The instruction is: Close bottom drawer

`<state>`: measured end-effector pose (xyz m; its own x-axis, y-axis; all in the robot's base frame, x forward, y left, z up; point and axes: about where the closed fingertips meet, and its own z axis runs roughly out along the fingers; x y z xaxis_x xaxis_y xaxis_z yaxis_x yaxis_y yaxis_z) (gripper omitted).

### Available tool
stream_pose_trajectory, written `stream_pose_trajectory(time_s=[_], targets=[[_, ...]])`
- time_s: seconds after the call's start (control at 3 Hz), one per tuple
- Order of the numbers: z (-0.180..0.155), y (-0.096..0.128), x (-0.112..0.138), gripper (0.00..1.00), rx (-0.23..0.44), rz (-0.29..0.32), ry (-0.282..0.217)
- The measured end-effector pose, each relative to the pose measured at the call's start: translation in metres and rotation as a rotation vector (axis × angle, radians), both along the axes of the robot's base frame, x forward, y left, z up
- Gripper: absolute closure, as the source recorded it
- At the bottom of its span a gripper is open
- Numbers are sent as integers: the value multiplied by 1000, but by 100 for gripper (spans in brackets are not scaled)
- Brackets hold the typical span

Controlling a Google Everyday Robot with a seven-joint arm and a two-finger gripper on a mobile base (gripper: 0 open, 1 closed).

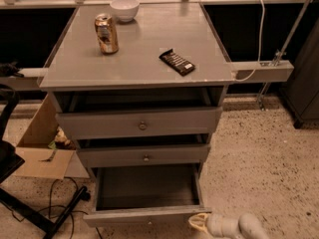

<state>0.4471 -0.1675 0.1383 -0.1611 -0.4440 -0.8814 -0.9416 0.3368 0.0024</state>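
The bottom drawer (144,214) of the grey cabinet is pulled far out, its plank floor (147,187) bare and its slim front panel near the picture's lower edge. The middle drawer (144,156) and the top drawer (139,123) are each pulled out a little. My gripper (197,223) is at the bottom right, just right of the bottom drawer's front panel, at its right end. Its pale arm reaches in from the lower right corner.
On the cabinet top (139,59) stand a can (106,33), a white bowl (124,9) and a dark snack bar (177,61). A cardboard box (40,143) and black cables (60,203) lie on the floor at left. A dark cabinet (306,88) stands at right.
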Motion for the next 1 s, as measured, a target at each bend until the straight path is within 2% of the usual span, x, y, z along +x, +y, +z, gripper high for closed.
stream_pose_trajectory(time_s=[0.33,0.67,1.0], targets=[[3,-2,25,100,-2,6,-26],[5,0,32,100,3,11,-38],[8,-3,58,100,9,10,-60]])
